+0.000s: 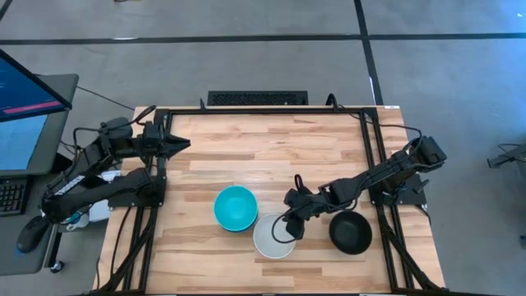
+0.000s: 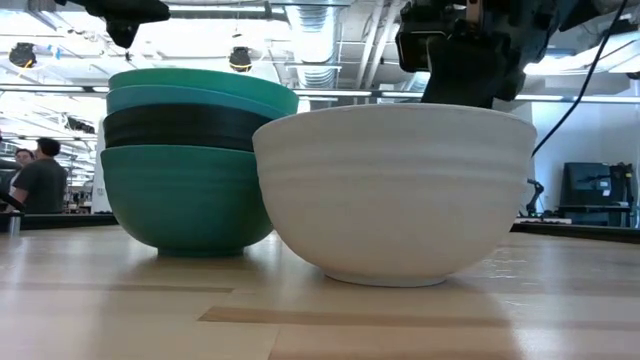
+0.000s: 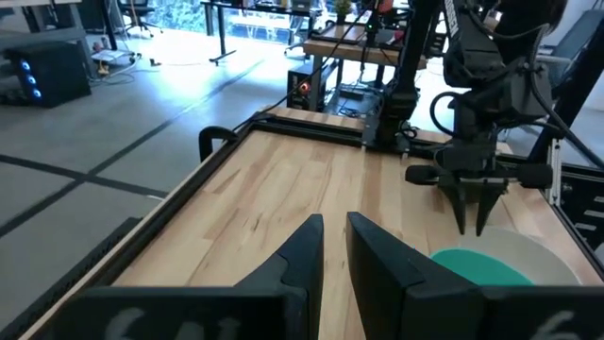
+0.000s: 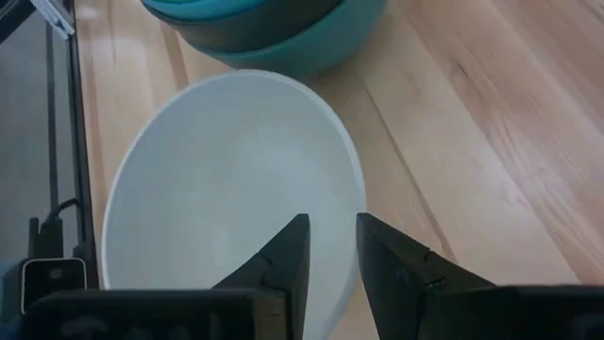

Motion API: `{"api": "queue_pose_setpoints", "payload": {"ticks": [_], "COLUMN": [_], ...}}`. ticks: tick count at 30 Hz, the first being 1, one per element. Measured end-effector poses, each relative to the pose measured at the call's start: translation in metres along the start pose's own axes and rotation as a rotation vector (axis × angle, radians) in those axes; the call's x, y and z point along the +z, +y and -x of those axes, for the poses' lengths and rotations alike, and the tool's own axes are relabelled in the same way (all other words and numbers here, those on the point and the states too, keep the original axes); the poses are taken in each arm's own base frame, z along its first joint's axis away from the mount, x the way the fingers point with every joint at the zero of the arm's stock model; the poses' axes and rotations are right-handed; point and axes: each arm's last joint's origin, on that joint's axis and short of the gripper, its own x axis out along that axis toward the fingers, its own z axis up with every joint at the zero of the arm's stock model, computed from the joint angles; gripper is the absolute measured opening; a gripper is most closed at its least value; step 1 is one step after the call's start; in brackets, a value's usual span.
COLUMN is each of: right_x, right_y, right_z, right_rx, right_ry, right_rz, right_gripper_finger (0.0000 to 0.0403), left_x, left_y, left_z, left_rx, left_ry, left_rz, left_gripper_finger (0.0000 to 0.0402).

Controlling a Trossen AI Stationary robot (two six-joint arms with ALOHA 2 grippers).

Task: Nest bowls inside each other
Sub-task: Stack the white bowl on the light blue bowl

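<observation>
A stack of nested bowls (image 1: pixel 236 207) stands on the table near its middle, cyan on top. In the low view the stack (image 2: pixel 190 160) shows a teal bowl at the bottom, then a black one, a blue one and the cyan one. A white bowl (image 1: pixel 274 236) stands close beside it on the near right. A second black bowl (image 1: pixel 350 232) stands alone farther right. My right gripper (image 4: pixel 331 247) points down at the white bowl's rim (image 4: pixel 361 184) on the side toward the black bowl, open by a narrow gap. My left gripper (image 3: pixel 334 236) waits at the far left, narrowly open. My right gripper comes from above, pointing down, with its fingertips (image 3: pixel 462 225) at the white bowl's rim (image 3: pixel 528 238). Whether they touch the rim I cannot tell. The bowl stands upright on the table.
Black frame rails (image 1: pixel 374 156) run along the table's left and right sides. Bare wood (image 1: pixel 263 152) lies across the table's far half. A monitor and keyboard (image 1: pixel 20 123) sit off the table's left. People stand in the room behind (image 2: pixel 35 175).
</observation>
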Motion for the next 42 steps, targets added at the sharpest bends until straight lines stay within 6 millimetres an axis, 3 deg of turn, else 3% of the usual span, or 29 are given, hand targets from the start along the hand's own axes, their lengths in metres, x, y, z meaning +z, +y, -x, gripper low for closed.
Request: {"api": "queue_pose_setpoints", "payload": {"ticks": [15, 26, 30, 35, 42], "right_x": [-0.003, -0.008, -0.004, -0.004, -0.003], "right_y": [-0.006, -0.005, -0.005, -0.007, -0.008], "right_z": [0.0, -0.027, -0.027, -0.027, -0.027], "right_rx": [-0.066, -0.007, 0.007, -0.007, -0.008], "right_ry": [0.025, 0.046, 0.022, 0.029, 0.028], "right_rz": [0.003, -0.027, -0.035, -0.039, -0.041], "right_gripper_finger": [0.0113, 0.0112, 0.0089, 0.0019, 0.0012], "left_x": [0.0, 0.001, 0.001, 0.001, 0.001], "left_y": [0.0, 0.0, 0.0, 0.0, 0.0], "left_z": [0.0, 0.0, 0.0, 0.0, 0.0], "left_rx": [0.0, 0.0, 0.001, 0.001, 0.001], "left_ry": [0.0, -0.007, -0.007, -0.007, -0.008], "left_rz": [-0.005, -0.007, -0.007, -0.007, -0.007], "left_gripper_finger": [0.0041, 0.0041, 0.0041, 0.0041, 0.0041]}}
